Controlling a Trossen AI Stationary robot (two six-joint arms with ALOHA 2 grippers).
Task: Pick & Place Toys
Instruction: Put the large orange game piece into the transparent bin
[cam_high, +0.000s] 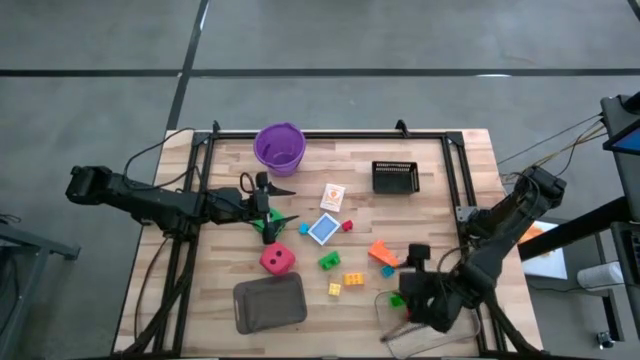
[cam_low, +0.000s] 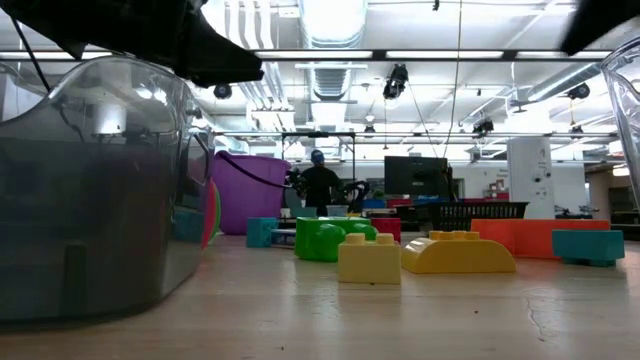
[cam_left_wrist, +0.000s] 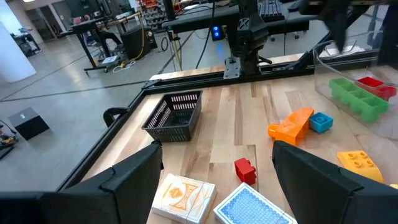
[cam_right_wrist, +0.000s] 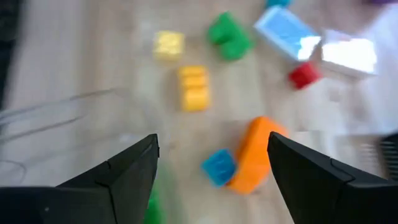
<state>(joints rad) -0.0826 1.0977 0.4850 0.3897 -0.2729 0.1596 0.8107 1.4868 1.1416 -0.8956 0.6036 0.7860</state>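
Right claw (cam_high: 418, 292) hangs spread and empty over the clear tray (cam_high: 440, 335) at the bench (cam_high: 420, 215) corner, green brick (cam_high: 397, 300) inside. Left claw (cam_high: 262, 200), also spread, sits beside the purple cup (cam_high: 279, 147). Orange brick (cam_high: 382, 252), blue brick (cam_high: 387, 271) and yellow brick (cam_high: 353, 279) crowd close; black basket (cam_high: 394, 176) stands apart.

Your light butcher-block wooden table (cam_high: 210, 300) carries a purple plastic cup (cam_high: 279, 147) and a black mesh basket (cam_high: 394, 176) at the far side, two picture cards (cam_high: 327, 213) mid-table, a red black-dotted die (cam_high: 277, 260), a grey lidded tray (cam_high: 269, 303) and a clear tray (cam_high: 425, 335) at the near edge. Small green (cam_high: 329, 261), yellow (cam_high: 353, 279), orange (cam_high: 382, 252) and blue (cam_high: 387, 271) bricks lie scattered between them.
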